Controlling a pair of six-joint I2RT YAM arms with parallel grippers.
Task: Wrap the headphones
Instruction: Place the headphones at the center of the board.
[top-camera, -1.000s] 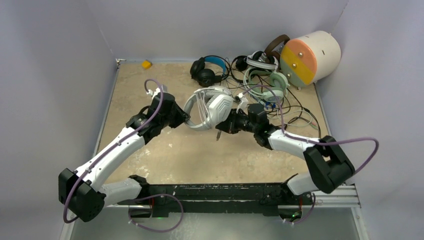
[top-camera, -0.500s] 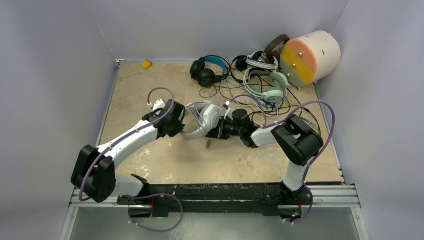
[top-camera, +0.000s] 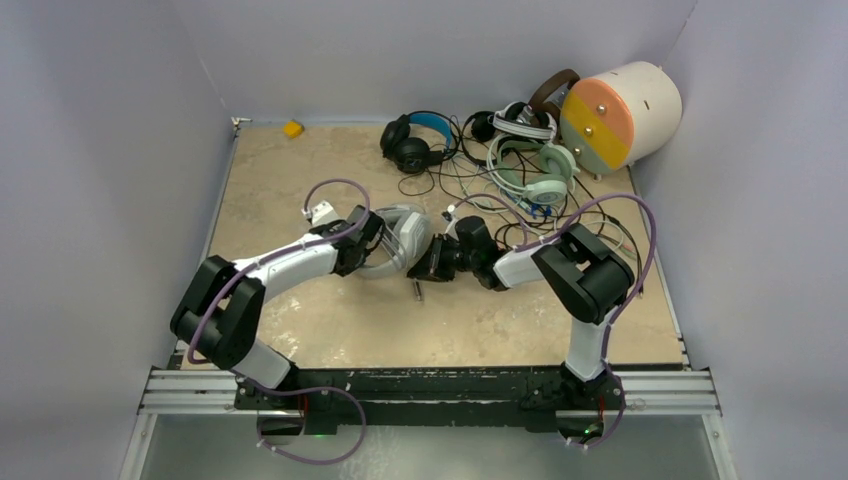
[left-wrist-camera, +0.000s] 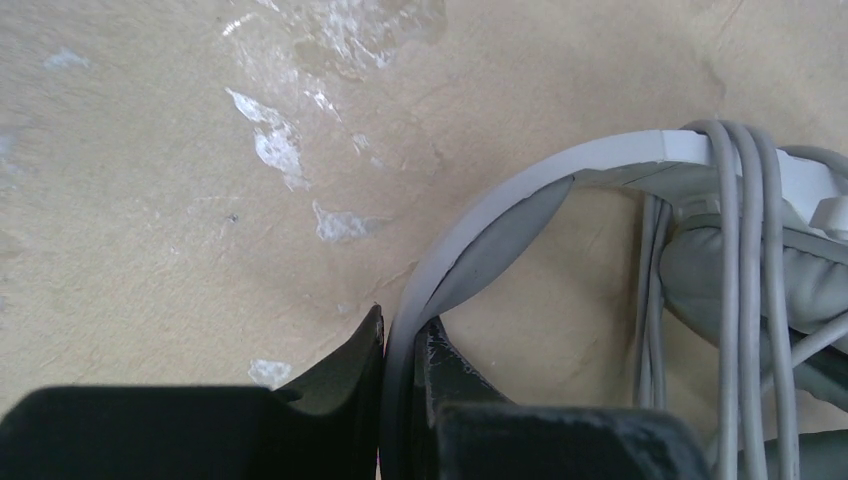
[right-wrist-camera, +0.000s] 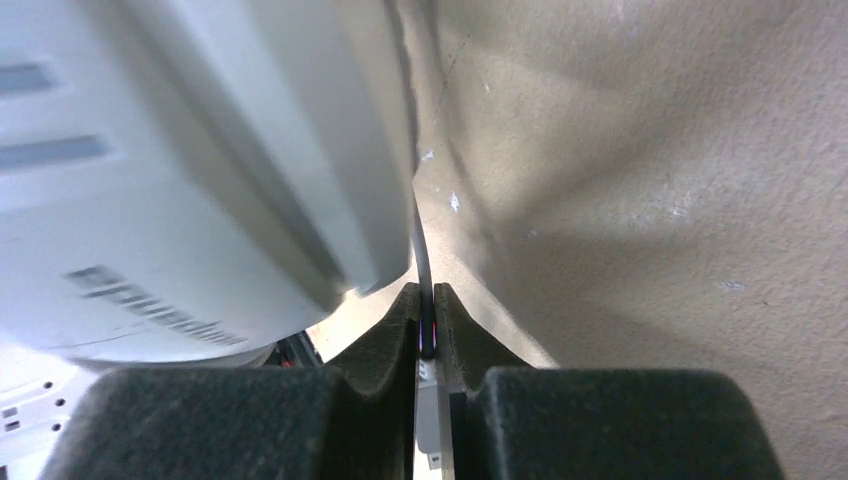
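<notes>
The white-grey headset (top-camera: 398, 232) lies midway on the table (top-camera: 300, 170) between the grippers: the left gripper (left-wrist-camera: 400, 335) clamps its headband (left-wrist-camera: 520, 185), the right gripper (right-wrist-camera: 425, 305) is pinched shut on a thin dark cable (right-wrist-camera: 424, 262) just beside an ear cup. Its long axis runs left to right, headband towards the left arm. Since a second ago it has shifted slightly left and nearer, both elbows folding in

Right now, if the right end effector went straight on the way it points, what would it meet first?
Most likely the white-grey headset: its ear cup sits just ahead of the right end effector, which pinches a thin cable, slightly left. Depth is hard to judge.
</notes>
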